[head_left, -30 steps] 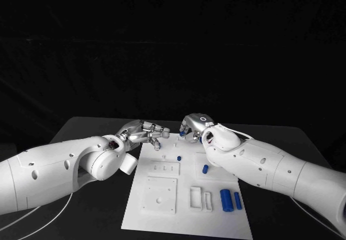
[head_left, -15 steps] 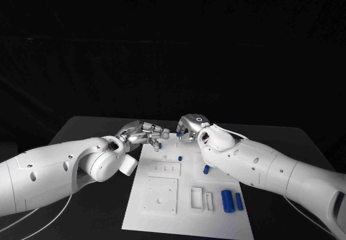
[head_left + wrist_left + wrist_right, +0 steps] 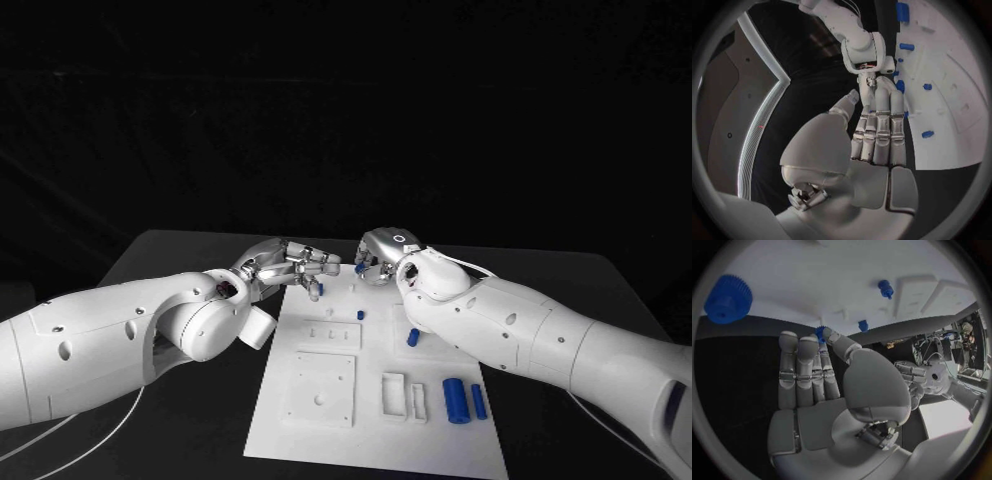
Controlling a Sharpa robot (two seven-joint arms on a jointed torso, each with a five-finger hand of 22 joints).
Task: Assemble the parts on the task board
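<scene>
- Task board: white plate, mid-table; both hands meet at its far edge.
- Right hand: pinches small blue part betw. thumb and fingertips.
- Left hand: fingers close together; grip can't be told; blue peg just below.
- Two blue cylinders lie lengthwise at board's near right.

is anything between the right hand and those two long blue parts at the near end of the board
Yes: the right arm's own forearm lies between them. The right hand sits at the far edge of the task board; the two long blue parts lie at the near right, beside the forearm. Nothing rests on top of them.
</scene>
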